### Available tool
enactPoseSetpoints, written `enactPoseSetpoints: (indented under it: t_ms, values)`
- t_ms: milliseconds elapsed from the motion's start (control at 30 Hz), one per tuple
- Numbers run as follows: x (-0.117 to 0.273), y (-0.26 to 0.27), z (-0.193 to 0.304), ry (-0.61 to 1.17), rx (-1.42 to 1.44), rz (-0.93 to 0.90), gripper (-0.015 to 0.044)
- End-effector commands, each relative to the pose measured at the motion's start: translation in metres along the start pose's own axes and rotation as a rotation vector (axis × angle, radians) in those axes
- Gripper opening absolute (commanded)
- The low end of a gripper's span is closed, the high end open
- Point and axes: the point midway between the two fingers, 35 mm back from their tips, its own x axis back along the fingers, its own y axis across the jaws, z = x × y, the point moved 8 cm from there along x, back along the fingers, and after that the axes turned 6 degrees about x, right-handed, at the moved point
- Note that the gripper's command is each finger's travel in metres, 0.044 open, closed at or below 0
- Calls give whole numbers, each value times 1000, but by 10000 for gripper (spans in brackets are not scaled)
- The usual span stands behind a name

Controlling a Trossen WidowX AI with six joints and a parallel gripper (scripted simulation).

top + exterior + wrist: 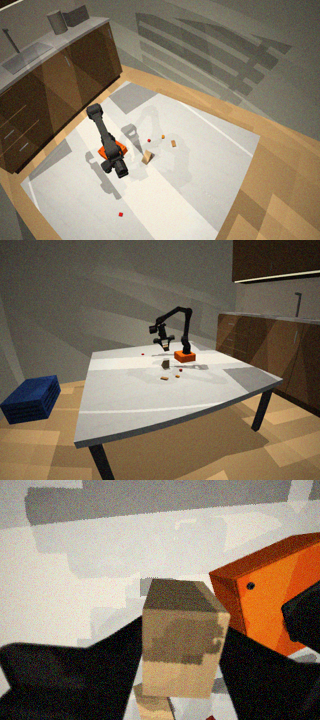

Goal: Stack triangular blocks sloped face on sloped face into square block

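My gripper (165,344) (178,622) is shut on one wooden triangular block (165,347) (177,682), held well above the table, with a finger on each side of it. In the top view the held block and the fingertips are hidden behind the hand. The other triangular block (147,157) (165,364) stands on the table (180,206) (116,395) in front of the arm's base, apart from the held block. A part of it shows in the wrist view (154,706), below and beyond the held block.
The orange arm base (121,146) (181,358) (270,600) is near the standing block. A small red cube (148,140) (180,369), a small orange block (163,136) (177,376) and a flat brown block (173,143) (164,378) lie near it. Another red piece (120,214) (142,354) lies farther off.
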Motion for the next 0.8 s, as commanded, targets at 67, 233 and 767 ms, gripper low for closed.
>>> enactPoseSetpoints:
  t_ms: [67, 233, 767]
  values:
    - [1, -9, -5, 43, 176, -100, 0]
    - [1, -15, -9, 53, 311, -180, 0]
    - [11, -11, 2, 49, 385, -221, 0]
